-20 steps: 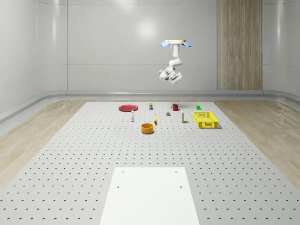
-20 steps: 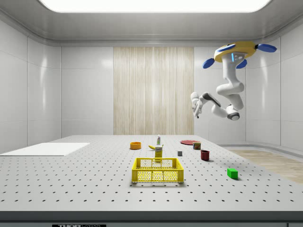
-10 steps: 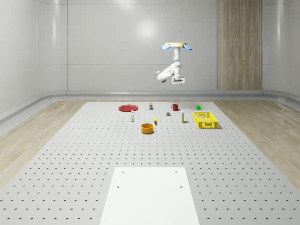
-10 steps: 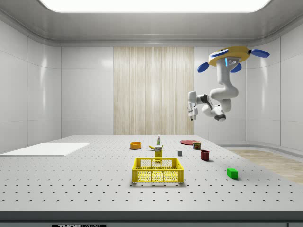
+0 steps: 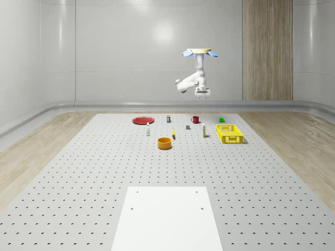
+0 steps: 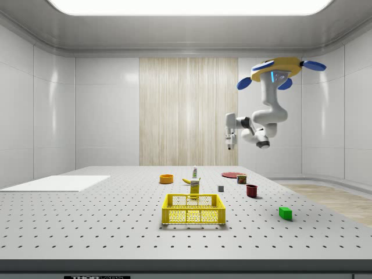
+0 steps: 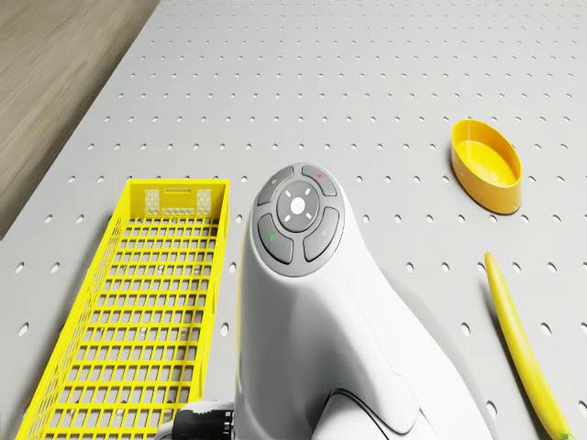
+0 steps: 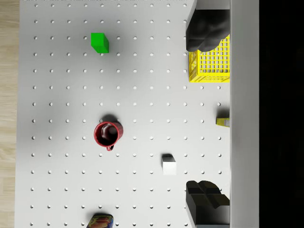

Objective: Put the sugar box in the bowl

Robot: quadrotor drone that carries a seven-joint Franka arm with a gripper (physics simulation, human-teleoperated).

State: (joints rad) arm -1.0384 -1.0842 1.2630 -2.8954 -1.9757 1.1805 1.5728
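Note:
The sugar box point(image 5: 204, 131) is a small yellow and white carton standing upright beside the basket; it also appears in the side view point(image 6: 195, 186) and the wrist view point(image 8: 222, 122). The orange bowl point(image 5: 165, 143) point(image 6: 167, 179) point(image 7: 486, 166) sits nearer the table's middle, with nothing in it. The drone point(image 5: 199, 52) point(image 6: 279, 67) hovers high over the far part of the table. Its arm is folded under it, and the gripper point(image 5: 201, 94) point(image 6: 231, 142) point(image 8: 206, 116) points straight down, open, far above the table. Its dark fingers point(image 8: 206, 28) hold nothing.
A yellow mesh basket point(image 5: 229, 133) point(image 7: 138, 312) point(image 8: 210, 66) lies by the sugar box. Below the gripper are a red mug point(image 8: 108, 133), a grey cube point(image 8: 168, 165), a green cube point(image 8: 99, 42) and a can point(image 8: 99, 221). A banana point(image 7: 523, 348), a red plate point(image 5: 143, 120) and a white sheet point(image 5: 166, 217) are also there.
The drone has drifted slightly toward the side view's left. The arm has swung, so the gripper went from tilted to pointing straight down.

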